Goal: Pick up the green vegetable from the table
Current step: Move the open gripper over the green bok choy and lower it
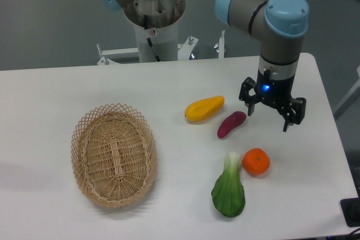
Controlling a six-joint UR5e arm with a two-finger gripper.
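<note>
My tool (271, 115) hangs with fingers apart, holding nothing, above the surface (50, 91), right of purple piece (231, 124); green vegetable (229, 190) lies beside orange (256, 161).

Behind the tabletop, across the upper part of the frame, runs a plain grey floor (50, 21), evenly lit with no strong shadows. At the far right edge a pale slanted bar (347, 98) shows, and a dark object (351, 212) sits in the lower right corner.
</note>
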